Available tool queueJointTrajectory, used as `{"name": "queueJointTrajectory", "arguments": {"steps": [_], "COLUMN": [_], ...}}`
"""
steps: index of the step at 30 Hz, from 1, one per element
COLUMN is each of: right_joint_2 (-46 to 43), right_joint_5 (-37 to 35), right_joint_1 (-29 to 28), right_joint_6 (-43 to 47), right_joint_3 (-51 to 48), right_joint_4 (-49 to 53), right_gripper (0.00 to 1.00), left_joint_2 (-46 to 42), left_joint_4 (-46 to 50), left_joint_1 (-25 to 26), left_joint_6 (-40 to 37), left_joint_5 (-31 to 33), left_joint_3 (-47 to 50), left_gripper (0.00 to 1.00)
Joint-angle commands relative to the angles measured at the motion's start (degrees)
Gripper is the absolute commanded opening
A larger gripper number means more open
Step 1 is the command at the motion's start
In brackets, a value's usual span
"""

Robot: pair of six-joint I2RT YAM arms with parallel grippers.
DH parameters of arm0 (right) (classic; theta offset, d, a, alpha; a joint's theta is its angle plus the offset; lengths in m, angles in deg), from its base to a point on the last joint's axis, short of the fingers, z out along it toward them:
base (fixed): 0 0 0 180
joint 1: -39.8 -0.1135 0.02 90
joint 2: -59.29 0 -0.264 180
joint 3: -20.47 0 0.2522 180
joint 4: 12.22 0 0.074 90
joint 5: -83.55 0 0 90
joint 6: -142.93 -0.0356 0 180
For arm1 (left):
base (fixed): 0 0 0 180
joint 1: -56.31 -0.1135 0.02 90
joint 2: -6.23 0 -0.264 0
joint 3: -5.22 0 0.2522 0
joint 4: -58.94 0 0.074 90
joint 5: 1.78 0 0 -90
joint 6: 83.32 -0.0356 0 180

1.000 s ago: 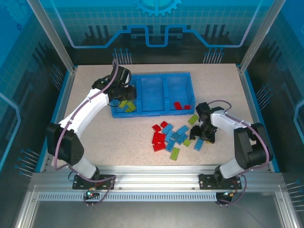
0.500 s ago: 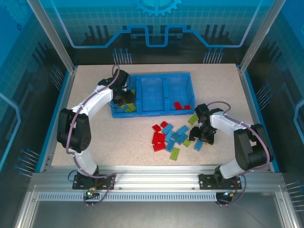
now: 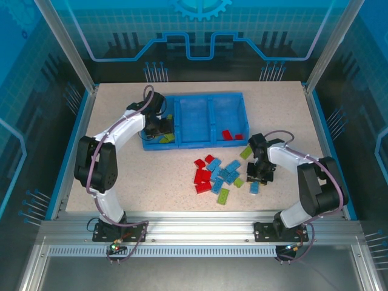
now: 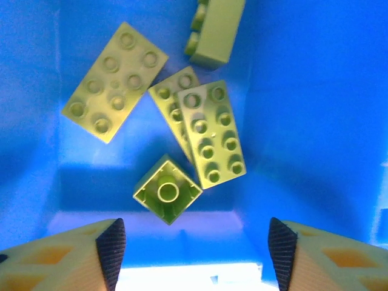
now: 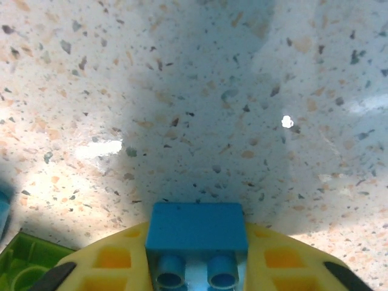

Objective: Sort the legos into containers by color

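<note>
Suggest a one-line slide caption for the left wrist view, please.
Left arm's open jaws above five yellow-green legos lying in a blue tray compartment.

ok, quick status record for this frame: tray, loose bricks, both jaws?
tray: blue, three compartments side by side
left compartment: holds green bricks
right compartment: holds red bricks
table: loose pile of red, blue and green bricks in front of the tray
left jaws: open above the green bricks, nothing between them
right jaws: shut on a blue brick, at the pile's right edge
</note>
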Motion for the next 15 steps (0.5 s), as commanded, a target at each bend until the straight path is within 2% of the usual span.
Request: {"name": "queueJointTrajectory", "arguments": {"steps": [1,7,10,15], "right_joint_2": [-3.75,-9.34,-8.30,-1.29], "right_joint_5": [-0.49,4.08,7.07,10.18], "right_joint_1": [-0.38,-1.24,-3.46,-6.95], "right_joint_6": [0.01,-0.23,-1.07,-3.59], "right_joint_3": [3.09,11.79,17.38,26.31], "right_joint_4": [2.09,1.61,-0.29,-4.39], "right_gripper": [0.19,0.16,0.16,0.16], "left_joint_2": [-2.12,-8.53,-10.80,-15.38], "left_joint_4": [-1.37,-4.75,-5.13,-7.12], "left_joint_1": [-0.04,0.77,2.16,4.27], "left_joint_6": [1.50,2.01,1.22,1.55], "left_joint_5": [-0.60,-0.86,0.38,1.61], "left_joint_3": [2.57,9.14,11.89,16.47], "left_gripper": [0.75,0.99,0.99,0.99]}}
